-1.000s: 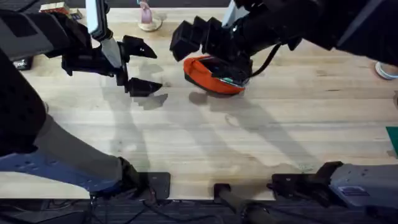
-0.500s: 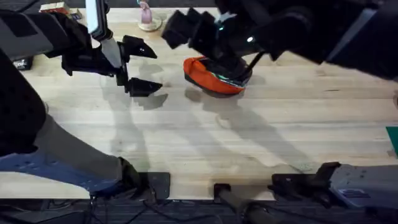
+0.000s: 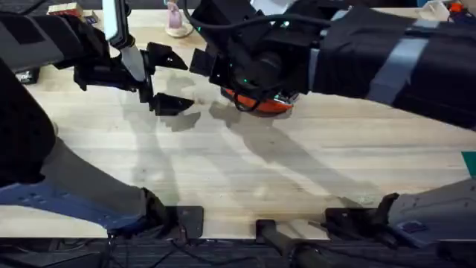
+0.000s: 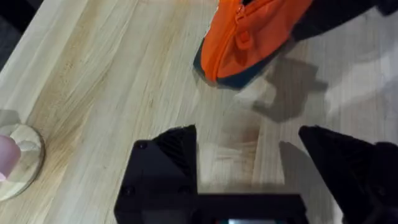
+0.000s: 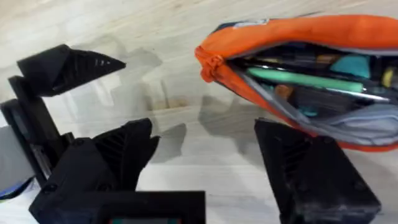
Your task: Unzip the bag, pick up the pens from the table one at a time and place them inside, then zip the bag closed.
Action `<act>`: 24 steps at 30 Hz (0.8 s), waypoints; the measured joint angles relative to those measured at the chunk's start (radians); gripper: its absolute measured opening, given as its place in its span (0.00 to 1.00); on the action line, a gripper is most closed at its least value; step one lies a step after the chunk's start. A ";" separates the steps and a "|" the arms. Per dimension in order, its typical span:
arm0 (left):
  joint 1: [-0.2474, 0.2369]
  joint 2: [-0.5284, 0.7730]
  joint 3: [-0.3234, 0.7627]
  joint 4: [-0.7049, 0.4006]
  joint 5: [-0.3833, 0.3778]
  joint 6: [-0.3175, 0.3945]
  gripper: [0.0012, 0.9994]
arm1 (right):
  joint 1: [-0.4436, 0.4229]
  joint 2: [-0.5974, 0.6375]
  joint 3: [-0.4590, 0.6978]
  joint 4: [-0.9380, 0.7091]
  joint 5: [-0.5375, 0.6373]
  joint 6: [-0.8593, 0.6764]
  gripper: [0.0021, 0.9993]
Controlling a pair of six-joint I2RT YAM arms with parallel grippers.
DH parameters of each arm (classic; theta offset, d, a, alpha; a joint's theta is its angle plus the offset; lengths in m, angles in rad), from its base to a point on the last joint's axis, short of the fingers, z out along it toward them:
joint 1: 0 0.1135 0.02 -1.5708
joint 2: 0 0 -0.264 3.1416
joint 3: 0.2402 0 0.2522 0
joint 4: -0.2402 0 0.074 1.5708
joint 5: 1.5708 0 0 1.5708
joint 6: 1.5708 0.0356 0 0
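The orange bag lies at the table's back centre, mostly covered from above by my right arm. In the right wrist view the bag gapes unzipped, with a mint-green pen and other items inside. My right gripper is open, well above the table over the bag and holding nothing. My left gripper hangs open to the left of the bag, apart from it. Its wrist view shows the bag beyond the spread black fingers.
A small pink figure on a round wooden base stands at the back, behind the left gripper. A box sits at the far left back corner and a white object at the right edge. The front half of the table is bare wood.
My right arm has swung left across the bag and now covers more of it. The left arm has not moved.
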 joint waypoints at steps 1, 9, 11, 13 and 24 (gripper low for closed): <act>0.000 0.000 0.000 0.000 0.000 0.000 0.99 | 0.000 0.003 0.000 0.012 0.002 0.000 1.00; 0.000 0.000 0.000 0.000 0.000 0.000 0.99 | 0.000 0.032 0.000 0.077 0.010 -0.003 1.00; 0.000 0.000 0.000 0.000 0.000 0.000 0.99 | 0.000 0.060 0.000 0.090 0.010 -0.003 1.00; 0.000 0.000 0.000 0.000 0.000 0.000 0.99 | 0.000 0.086 0.000 0.108 0.010 -0.004 1.00; 0.000 0.000 0.000 0.000 0.000 0.000 0.99 | 0.000 0.181 0.000 0.208 0.099 -0.064 1.00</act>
